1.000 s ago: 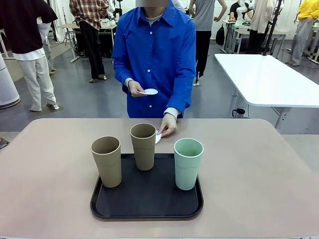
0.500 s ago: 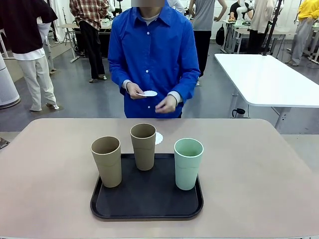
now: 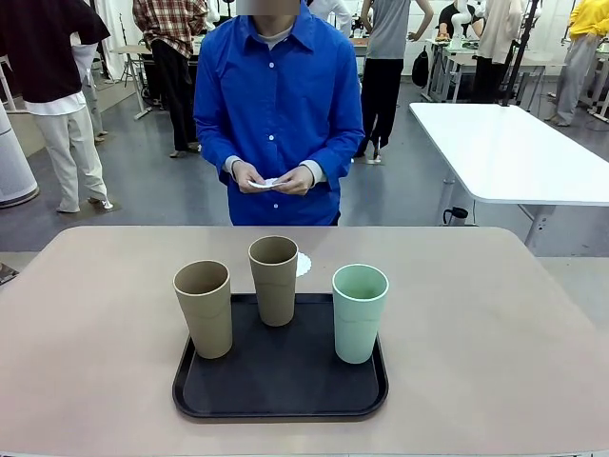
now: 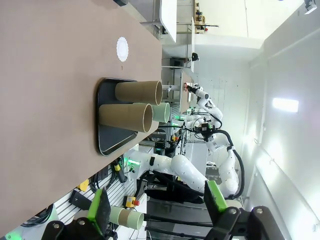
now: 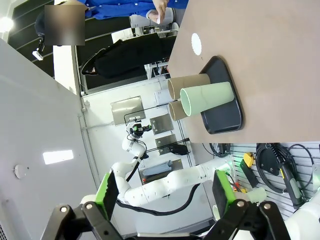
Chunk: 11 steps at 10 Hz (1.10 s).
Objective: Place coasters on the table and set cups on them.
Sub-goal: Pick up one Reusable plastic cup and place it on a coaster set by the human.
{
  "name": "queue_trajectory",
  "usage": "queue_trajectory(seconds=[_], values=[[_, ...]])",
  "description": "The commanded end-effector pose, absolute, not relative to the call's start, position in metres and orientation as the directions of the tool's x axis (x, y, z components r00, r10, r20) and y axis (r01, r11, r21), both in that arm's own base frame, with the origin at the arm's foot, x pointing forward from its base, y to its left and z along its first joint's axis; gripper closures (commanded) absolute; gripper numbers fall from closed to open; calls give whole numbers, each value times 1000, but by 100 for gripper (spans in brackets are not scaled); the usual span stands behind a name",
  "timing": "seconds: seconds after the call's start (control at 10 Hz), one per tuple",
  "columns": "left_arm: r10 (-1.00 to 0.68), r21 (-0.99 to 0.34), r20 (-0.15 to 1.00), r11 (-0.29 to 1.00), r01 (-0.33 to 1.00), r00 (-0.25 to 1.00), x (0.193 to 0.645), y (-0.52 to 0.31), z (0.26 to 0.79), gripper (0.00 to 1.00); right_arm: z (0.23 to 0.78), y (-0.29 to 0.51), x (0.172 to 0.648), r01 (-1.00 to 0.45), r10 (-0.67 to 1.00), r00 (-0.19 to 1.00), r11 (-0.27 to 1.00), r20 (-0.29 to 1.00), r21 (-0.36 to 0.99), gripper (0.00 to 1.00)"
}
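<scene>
A second ago one hand (image 3: 297, 179) of the person was down at the table (image 3: 495, 314), laying a coaster (image 3: 303, 264) behind the tray (image 3: 285, 371). That hand has since lifted and drawn back, and it now meets the other hand (image 3: 249, 176) in front of the chest. Both hands have their fingers closed on the held coasters (image 3: 269, 183), a small white bit of paper; how many sheets cannot be told. The person stands straighter than before, elbows bent and forearms tucked in. The laid coaster lies flat on the table just past the tray's far edge, partly hidden behind the back tan cup (image 3: 274, 281) and showing at its right side in the front view. The cups have not moved. The back tan cup, the front tan cup (image 3: 204, 309) at the left and the green cup (image 3: 360, 314) at the right all stand upright on the tray, none on a coaster. In the left wrist view the left gripper (image 4: 157, 205) hangs well apart from the table, its fingers spread wide with nothing between them. In the right wrist view the right gripper (image 5: 166, 192) is likewise well clear of the table, fingers wide apart and empty.
</scene>
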<state>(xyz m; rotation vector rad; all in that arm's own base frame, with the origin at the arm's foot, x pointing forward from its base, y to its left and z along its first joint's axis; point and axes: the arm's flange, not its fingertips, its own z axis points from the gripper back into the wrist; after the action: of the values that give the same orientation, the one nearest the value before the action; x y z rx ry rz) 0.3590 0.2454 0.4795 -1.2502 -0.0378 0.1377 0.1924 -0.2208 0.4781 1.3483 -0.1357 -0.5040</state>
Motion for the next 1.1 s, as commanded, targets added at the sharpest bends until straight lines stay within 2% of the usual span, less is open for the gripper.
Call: queue_trajectory(seconds=[0.0, 1.0], values=[[128, -950, -44, 302, -81, 991, 358, 247, 480, 0, 478, -221, 193, 269, -422, 886, 129, -193, 954, 0], [128, -950, -44, 302, -81, 991, 358, 247, 480, 0, 478, -221, 193, 269, -422, 886, 129, -193, 954, 0]])
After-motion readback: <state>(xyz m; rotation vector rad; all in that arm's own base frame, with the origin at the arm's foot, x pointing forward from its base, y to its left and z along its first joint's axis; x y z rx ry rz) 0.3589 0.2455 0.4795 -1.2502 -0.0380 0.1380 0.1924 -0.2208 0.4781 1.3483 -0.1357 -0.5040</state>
